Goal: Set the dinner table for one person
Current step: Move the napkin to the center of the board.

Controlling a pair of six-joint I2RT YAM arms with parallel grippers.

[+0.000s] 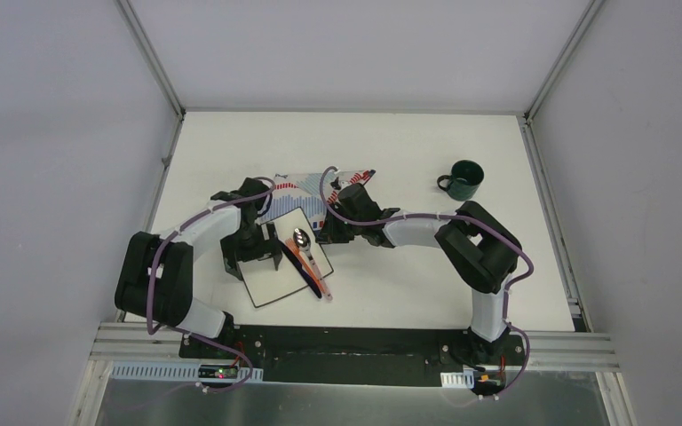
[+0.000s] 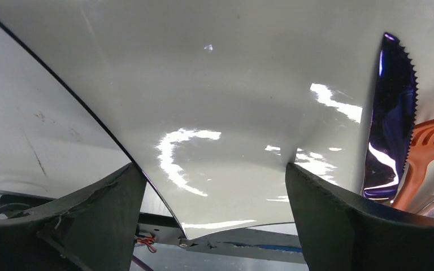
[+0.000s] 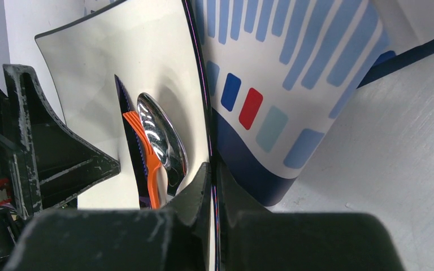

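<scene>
From the top camera you see the white desk (image 1: 391,293) filling the space between the grey rails, and everything stands on it. Near its middle lies a white square plate (image 1: 271,275), with a striped cloth (image 1: 300,188) just beside its far corner. A spoon (image 1: 303,238) rests on the plate's right side. A green mug (image 1: 463,179) stands well apart, toward the far right of the desk. Your left hand (image 1: 256,257) is over the plate's left part, and your right hand (image 1: 330,232) is at the plate's far right edge.

From the left wrist you see that hand's fingers (image 2: 339,220) spread wide, with the glossy plate between and below them. Whether they touch it you cannot tell. At the right, a serrated blue knife (image 2: 393,118) lies on the plate with an orange fork (image 2: 429,147) just beside it.

From the right wrist you see the right hand closed narrow on the plate's rim, holding it. The spoon, fork and knife lie side by side just past that grip. The cloth lies on the desk on the other side of the rim
</scene>
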